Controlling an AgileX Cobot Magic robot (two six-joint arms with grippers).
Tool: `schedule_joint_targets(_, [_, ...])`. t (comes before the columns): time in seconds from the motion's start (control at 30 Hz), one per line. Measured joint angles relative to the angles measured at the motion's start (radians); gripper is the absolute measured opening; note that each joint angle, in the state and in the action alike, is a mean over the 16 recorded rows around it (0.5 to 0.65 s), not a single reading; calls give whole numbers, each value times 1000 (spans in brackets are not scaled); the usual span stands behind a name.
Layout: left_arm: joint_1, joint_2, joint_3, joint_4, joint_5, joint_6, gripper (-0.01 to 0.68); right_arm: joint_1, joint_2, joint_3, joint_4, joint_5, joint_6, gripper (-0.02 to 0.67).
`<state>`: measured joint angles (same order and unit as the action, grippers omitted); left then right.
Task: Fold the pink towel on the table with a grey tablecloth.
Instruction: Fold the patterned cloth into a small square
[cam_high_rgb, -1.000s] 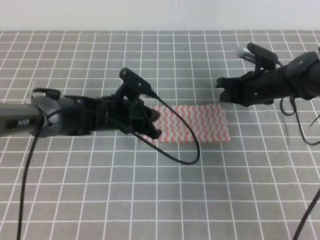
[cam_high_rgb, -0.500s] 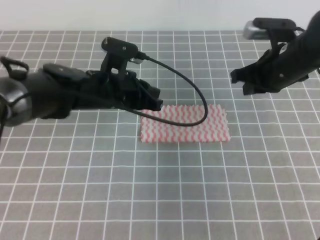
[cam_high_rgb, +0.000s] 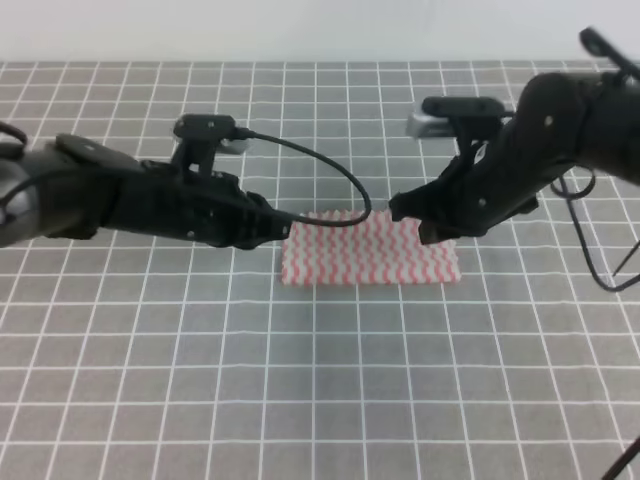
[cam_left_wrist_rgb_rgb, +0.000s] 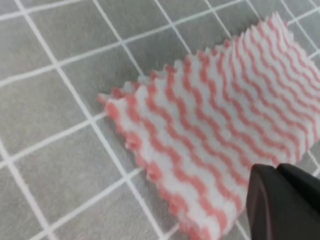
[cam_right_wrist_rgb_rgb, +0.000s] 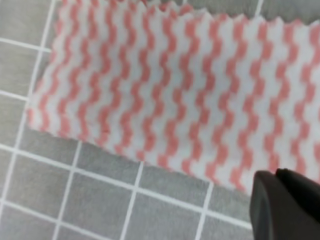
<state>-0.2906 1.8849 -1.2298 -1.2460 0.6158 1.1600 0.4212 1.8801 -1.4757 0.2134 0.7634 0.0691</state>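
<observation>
A pale wall runs behind the far edge of the table with a grey tablecloth (cam_high_rgb: 330, 390), a broad flat surface whose grey cloth is ruled with thin white lines into small squares. Near the middle of it, a little toward the far edge, lies the pink towel (cam_high_rgb: 368, 255), a thin cloth of pink-red and white wavy zigzag stripes with pinked, serrated edges. It rests flat as a wide rectangle several grid squares across, and in the left wrist view (cam_left_wrist_rgb_rgb: 215, 125) its near corner shows two saw-toothed edges lying one over the other.

The left gripper (cam_high_rgb: 283, 226), black and carried on a dark arm reaching in from the left edge of the table, sits at the towel's left side, near its far left corner. A black cable arches from the arm over the towel's far edge. Whether its fingers are parted or together cannot be told.

The right gripper (cam_high_rgb: 425, 222), also black, comes in from the right and hangs over the towel's far right portion. Only a dark finger (cam_right_wrist_rgb_rgb: 282, 205) shows in its own wrist view, just beside the towel's striped edge (cam_right_wrist_rgb_rgb: 165, 85); the state of its fingers cannot be told either.
</observation>
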Motion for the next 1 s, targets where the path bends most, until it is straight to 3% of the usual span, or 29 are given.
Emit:
schedule_joint_targets(0.33, [0,92,0,-108,55,72,-2,0,76,-1,11,-21,1,-15])
schedule_joint_targets(1.0, [1,172,-75,-109,144,75,-2,-18,144,-1,-21,-12,27,-15])
